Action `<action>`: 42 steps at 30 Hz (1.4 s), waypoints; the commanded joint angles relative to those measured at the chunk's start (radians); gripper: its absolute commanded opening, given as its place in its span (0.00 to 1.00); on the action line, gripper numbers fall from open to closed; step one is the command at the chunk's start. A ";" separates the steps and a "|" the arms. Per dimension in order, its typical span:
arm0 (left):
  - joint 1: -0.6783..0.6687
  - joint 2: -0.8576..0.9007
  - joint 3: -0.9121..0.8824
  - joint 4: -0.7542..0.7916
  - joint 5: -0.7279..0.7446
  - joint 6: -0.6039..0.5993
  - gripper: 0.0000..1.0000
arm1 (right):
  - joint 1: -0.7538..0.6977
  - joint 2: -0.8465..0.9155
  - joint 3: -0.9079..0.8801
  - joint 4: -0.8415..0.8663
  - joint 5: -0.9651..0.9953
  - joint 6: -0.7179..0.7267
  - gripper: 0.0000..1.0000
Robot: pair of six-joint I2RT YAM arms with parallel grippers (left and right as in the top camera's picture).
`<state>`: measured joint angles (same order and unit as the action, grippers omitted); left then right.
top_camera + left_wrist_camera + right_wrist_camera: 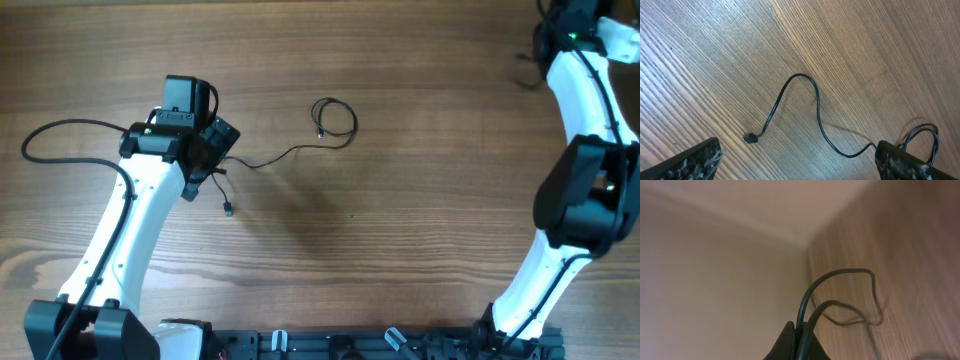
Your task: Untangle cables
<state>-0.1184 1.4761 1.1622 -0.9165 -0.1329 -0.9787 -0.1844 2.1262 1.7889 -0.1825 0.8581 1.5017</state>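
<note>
One thin black cable [290, 151] lies loose on the wooden table, with a small loop [335, 118] at its far end and a plug [229, 210] at the near end. My left gripper [205, 160] hovers over its near part, jaws wide open. In the left wrist view the plug [750, 138] and the cable's arch [800, 76] lie ahead of the left gripper [797, 157], untouched. My right gripper [545, 45] is at the table's far right corner. In the right wrist view this gripper [801, 336] is shut on two strands of another black cable [840, 272], which hangs out in a loop.
A thicker black arm wire [60, 128] curves over the table at the left. The right arm [585, 180] stands along the right edge. The table's far edge and a pale wall [715, 280] are close to the right gripper.
</note>
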 commanded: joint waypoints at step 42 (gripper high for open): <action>0.003 -0.007 0.008 -0.001 -0.006 0.002 1.00 | -0.183 0.193 0.002 0.248 -0.619 -0.455 0.73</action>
<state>-0.1184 1.4761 1.1625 -0.9165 -0.1329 -0.9787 -0.3653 2.3089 1.7882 0.0731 0.2604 1.1152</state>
